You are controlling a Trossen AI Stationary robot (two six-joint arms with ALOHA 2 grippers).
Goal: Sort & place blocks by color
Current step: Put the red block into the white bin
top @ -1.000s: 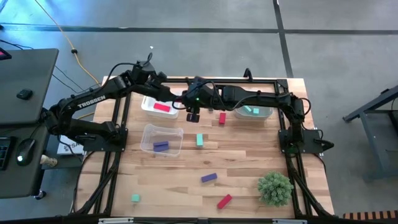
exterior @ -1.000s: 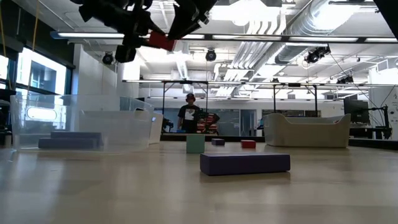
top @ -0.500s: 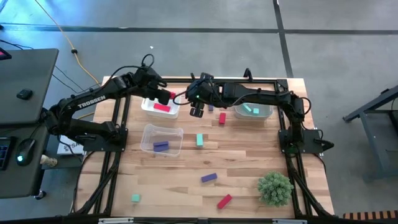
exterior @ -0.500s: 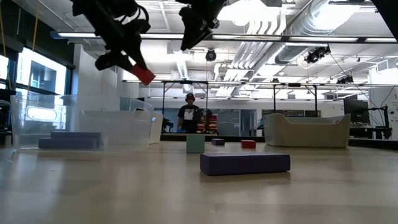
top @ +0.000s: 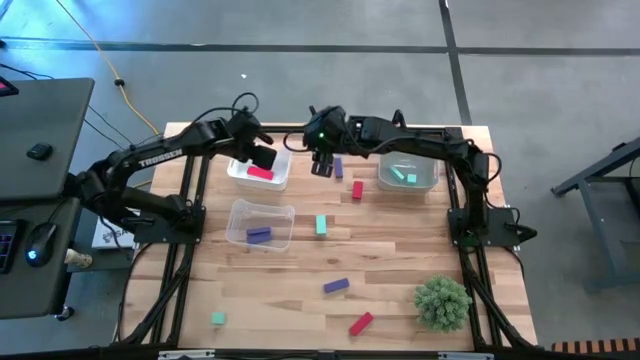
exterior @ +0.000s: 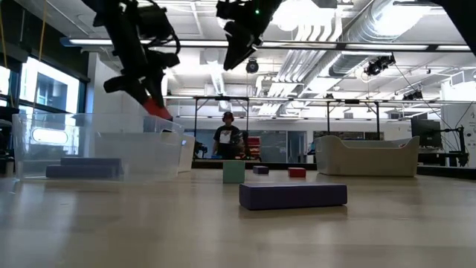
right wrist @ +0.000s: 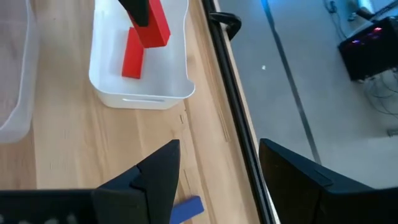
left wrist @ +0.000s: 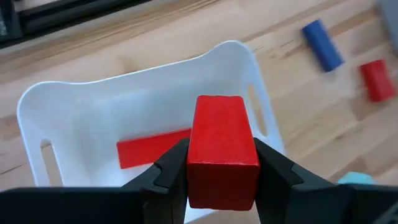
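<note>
The left tool (left wrist: 214, 171) grips a short red block (left wrist: 221, 149) above the white plastic bin (left wrist: 56, 102), where another flat red bar (left wrist: 152, 147) lies. The right tool (right wrist: 217, 180) hangs spread and empty over the wooden table (top: 400, 260).

Evenly bright from ceiling strip lights (exterior: 111, 42) overhead, glaring white in the low view, with soft faint shadows on the table (top: 390, 270) and blurred near foreground wood.

Open white bin (left wrist: 43, 99) below left tool (left wrist: 217, 174)

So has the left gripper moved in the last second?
Yes. Holding the red block, the left gripper has swung away from the right gripper to above the white bin.
</note>
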